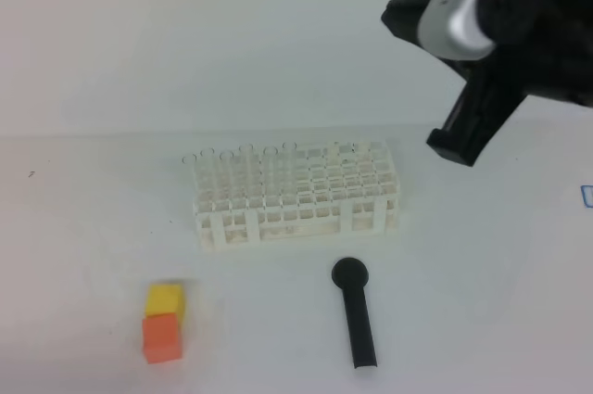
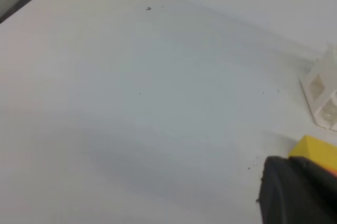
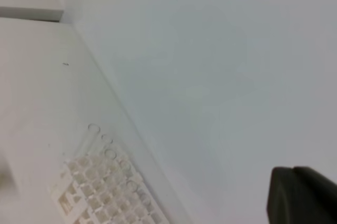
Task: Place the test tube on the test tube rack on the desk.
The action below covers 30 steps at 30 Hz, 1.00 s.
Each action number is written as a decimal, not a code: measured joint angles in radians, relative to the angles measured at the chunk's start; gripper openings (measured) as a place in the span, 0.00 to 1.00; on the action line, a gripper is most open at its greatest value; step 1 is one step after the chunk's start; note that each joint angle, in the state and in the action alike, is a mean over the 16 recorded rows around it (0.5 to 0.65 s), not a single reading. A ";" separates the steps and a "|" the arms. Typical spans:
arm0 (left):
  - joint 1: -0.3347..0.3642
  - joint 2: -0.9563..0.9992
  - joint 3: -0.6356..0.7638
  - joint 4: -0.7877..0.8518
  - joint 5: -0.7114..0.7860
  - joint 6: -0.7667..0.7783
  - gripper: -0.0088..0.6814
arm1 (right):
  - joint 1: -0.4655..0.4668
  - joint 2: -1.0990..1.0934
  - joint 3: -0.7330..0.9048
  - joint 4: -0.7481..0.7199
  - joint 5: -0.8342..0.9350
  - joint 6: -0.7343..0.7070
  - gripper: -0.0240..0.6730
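Note:
The white test tube rack stands in the middle of the desk. Several clear test tubes stand in its back rows, and I see their round rims. The rack and rims also show in the right wrist view. One rack corner shows in the left wrist view. My right gripper hangs high at the upper right, right of the rack and apart from it. I see no tube in it, and its jaws are not clear. Of my left gripper only a black finger shows.
A black round-headed tool lies in front of the rack. A yellow block and an orange block sit at the front left. The yellow block also shows beside my left finger in the left wrist view.

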 joint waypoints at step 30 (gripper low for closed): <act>0.000 0.000 0.000 0.000 -0.001 0.000 0.01 | -0.439 -0.514 0.455 0.034 0.127 0.129 0.03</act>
